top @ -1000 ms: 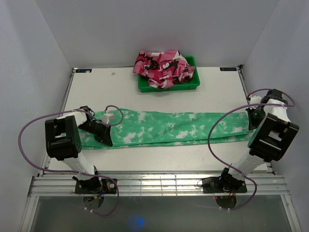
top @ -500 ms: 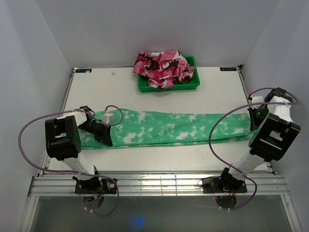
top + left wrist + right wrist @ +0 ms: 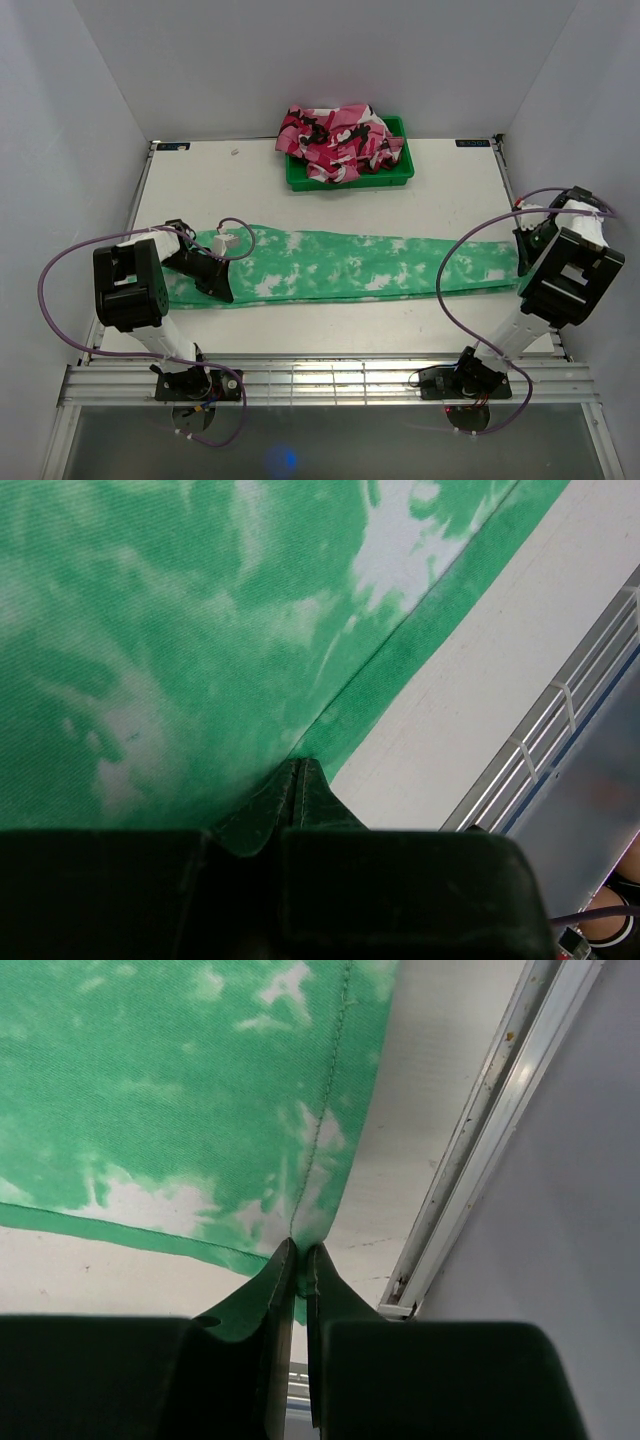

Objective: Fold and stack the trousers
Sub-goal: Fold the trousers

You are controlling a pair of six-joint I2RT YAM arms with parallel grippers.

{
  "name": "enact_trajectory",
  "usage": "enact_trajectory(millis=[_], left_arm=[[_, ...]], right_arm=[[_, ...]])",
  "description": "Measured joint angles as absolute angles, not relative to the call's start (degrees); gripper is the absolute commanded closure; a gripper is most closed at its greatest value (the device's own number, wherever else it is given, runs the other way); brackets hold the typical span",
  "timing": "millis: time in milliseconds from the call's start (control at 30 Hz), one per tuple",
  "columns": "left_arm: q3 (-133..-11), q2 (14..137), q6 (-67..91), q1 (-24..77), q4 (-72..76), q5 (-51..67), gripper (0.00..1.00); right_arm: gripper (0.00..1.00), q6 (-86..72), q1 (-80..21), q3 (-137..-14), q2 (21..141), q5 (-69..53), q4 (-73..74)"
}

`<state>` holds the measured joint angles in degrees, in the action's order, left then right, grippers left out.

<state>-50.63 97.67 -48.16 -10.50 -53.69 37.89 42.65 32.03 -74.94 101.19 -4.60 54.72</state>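
Trousers (image 3: 340,265) of soft bright green cloth with white tie-dye blotches are lying lengthwise across the white table (image 3: 300,190), the left pincer (image 3: 300,772) and right pincer (image 3: 298,1250) each clamping an opposite end, apparently tensioning them flat for folding.

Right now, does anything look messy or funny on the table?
Only the pink camouflage cloth: it sits crumpled in the green bin and spills over its left rim. The trousers lie flat.

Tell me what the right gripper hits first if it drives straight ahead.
The trousers: the right gripper is shut on their end, and green cloth likely fills the line ahead.
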Motion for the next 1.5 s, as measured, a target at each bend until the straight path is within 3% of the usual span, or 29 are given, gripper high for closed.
enact_trajectory(millis=[33,167,267,433,533,733,967,1100,1333,1500], left_arm=[[-50.7,97.7,-48.2,-10.5,-53.7,37.9,0.92],[-50.9,97.7,-48.2,-10.5,-54.0,37.6,0.84],[-51.5,97.4,-48.8,-10.5,-54.3,36.6,0.74],[-53.0,94.5,-51.8,-11.0,-54.5,34.2,0.50],[-55.2,92.2,-53.7,-11.2,-53.7,33.0,0.45],[-63.1,87.3,-54.2,-11.4,-55.5,35.5,0.44],[-67.5,87.9,-44.4,-11.5,-52.9,36.4,0.44],[-67.4,89.0,-38.3,-12.2,-48.7,33.8,0.44],[-65.4,94.1,-32.5,-15.6,-44.1,27.7,0.46],[-58.0,95.8,-33.7,-16.5,-43.2,24.6,0.48]], right_arm=[[0.89,42.7,32.0,-74.5,101.6,-4.5,53.9],[0.49,42.4,32.1,-72.8,104.1,-3.5,50.9],[0.29,42.5,32.2,-72.8,105.4,-3.0,49.5],[0.27,42.7,30.6,-74.0,103.7,-5.6,49.6],[0.28,42.9,26.6,-74.3,99.5,-9.5,50.3],[0.31,40.1,8.8,-74.1,91.3,-16.8,50.3],[0.33,33.0,-8.0,-69.3,96.4,-18.6,43.8],[0.34,32.3,-8.5,-64.8,101.4,-15.3,39.8],[0.37,35.0,-6.8,-61.3,99.9,-12.3,34.1],[0.38,39.2,-0.1,-60.3,99.1,-10.6,32.0]])
